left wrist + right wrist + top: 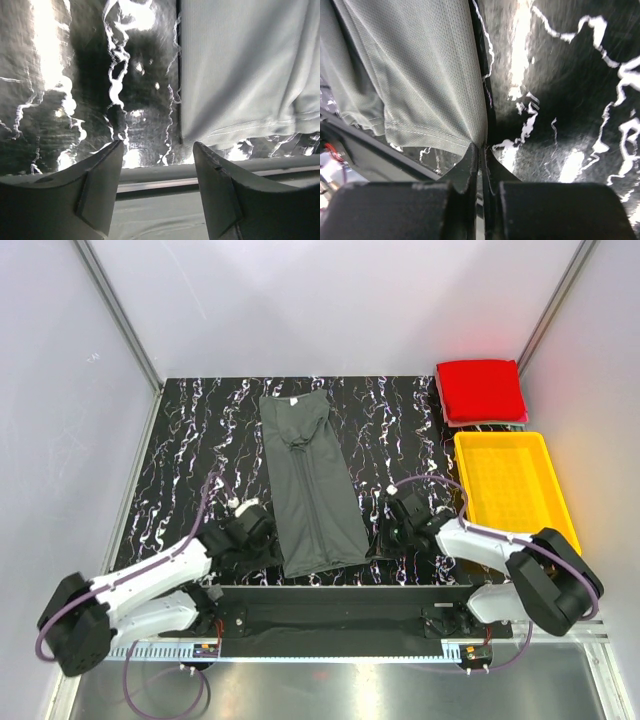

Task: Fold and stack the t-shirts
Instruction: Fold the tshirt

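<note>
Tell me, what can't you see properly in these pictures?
Top view: what lies under the red folded shirt; it covers all but a thin edge.
Right wrist view: whether the shut right hand has caught the grey t-shirt's corner; its fingertips hide that.
Left wrist view: most of the grey t-shirt beyond the open left hand, cut off by the picture's edges.
</note>
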Controlling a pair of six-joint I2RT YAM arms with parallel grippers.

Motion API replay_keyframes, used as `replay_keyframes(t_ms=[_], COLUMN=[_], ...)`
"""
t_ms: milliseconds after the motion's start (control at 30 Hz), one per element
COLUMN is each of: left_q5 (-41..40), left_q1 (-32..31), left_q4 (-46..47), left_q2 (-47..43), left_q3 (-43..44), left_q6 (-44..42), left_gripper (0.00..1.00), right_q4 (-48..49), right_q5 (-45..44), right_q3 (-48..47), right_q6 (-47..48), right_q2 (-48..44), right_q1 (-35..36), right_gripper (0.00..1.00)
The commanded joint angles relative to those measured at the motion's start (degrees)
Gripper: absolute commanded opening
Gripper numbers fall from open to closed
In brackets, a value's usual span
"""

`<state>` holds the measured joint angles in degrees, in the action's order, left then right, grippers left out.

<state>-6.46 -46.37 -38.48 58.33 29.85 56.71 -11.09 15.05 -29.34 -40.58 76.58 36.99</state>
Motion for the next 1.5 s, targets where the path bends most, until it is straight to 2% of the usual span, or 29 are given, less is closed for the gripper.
replay_keyframes(t_ms=[0, 67, 133, 400, 567, 700, 833, 867, 900, 1000, 1033, 1067, 1333, 1467], left_q5=[6.1, 10.3, 11.0, 19.1, 18.8, 18.7, 16.2, 16.1, 16.3, 18.1, 18.5, 18.6, 17.6, 17.3], left_q1=[4.3, 6.1, 6.4, 6.6, 6.6, 6.4, 6.3, 6.3, 6.3, 6.3, 6.3, 6.3, 6.4, 7.7], left_q4=[3.3, 6.9, 7.5, 19.3, 19.4, 19.2, 15.6, 15.5, 15.8, 17.6, 17.6, 17.0, 6.9, 6.7], left_q2=[-5.1, -8.8, -10.4, -8.3, -6.9, -5.3, -5.9, -5.9, -6.6, -7.7, -7.9, -8.0, -5.6, -3.7], left_q3=[-2.0, -4.5, -6.2, -13.0, -13.5, -14.6, -13.9, -13.5, -13.4, -13.0, -12.7, -11.7, -3.7, -4.1], left_q6=[-2.7, -0.5, 0.2, 3.9, 3.7, 4.6, 3.9, 3.8, 3.8, 4.2, 4.3, 4.2, -1.1, -3.4], left_gripper=[0.63, 0.63, 0.63, 0.59, 0.56, 0.44, 0.41, 0.38, 0.3, 0.14, 0.03, 0.0, 0.0, 0.0], right_q4=[4.3, 4.0, 3.4, -0.4, 0.4, 1.4, 1.1, 1.2, 1.0, 0.1, -0.1, -0.5, -6.8, -7.7], right_q5=[2.3, 1.0, -0.1, -3.3, -2.8, -2.6, -2.7, -2.6, -2.6, -2.7, -2.7, -3.1, -7.9, -8.9], right_q3=[2.4, 3.5, 4.4, 5.4, 5.8, 6.1, 5.7, 5.6, 5.4, 4.6, 4.1, 3.9, 0.3, -0.7], right_q6=[-4.2, -5.1, -6.7, -7.9, -7.8, -8.1, -8.0, -8.1, -8.1, -8.0, -8.4, -8.6, -10.7, -11.6], right_q2=[-2.9, -4.7, -7.7, -14.0, -13.4, -13.0, -13.4, -13.5, -13.5, -13.4, -13.5, -13.5, -14.2, -13.3], right_q1=[0.0, 0.4, 0.9, 1.2, 1.2, 1.2, 1.2, 1.2, 1.2, 1.5, 2.3, 2.7, 7.3, 8.9], right_gripper=[0.03, 0.0, 0.0, 0.0, 0.0, 0.0, 0.0, 0.0, 0.0, 0.0, 0.0, 0.0, 0.0, 0.0])
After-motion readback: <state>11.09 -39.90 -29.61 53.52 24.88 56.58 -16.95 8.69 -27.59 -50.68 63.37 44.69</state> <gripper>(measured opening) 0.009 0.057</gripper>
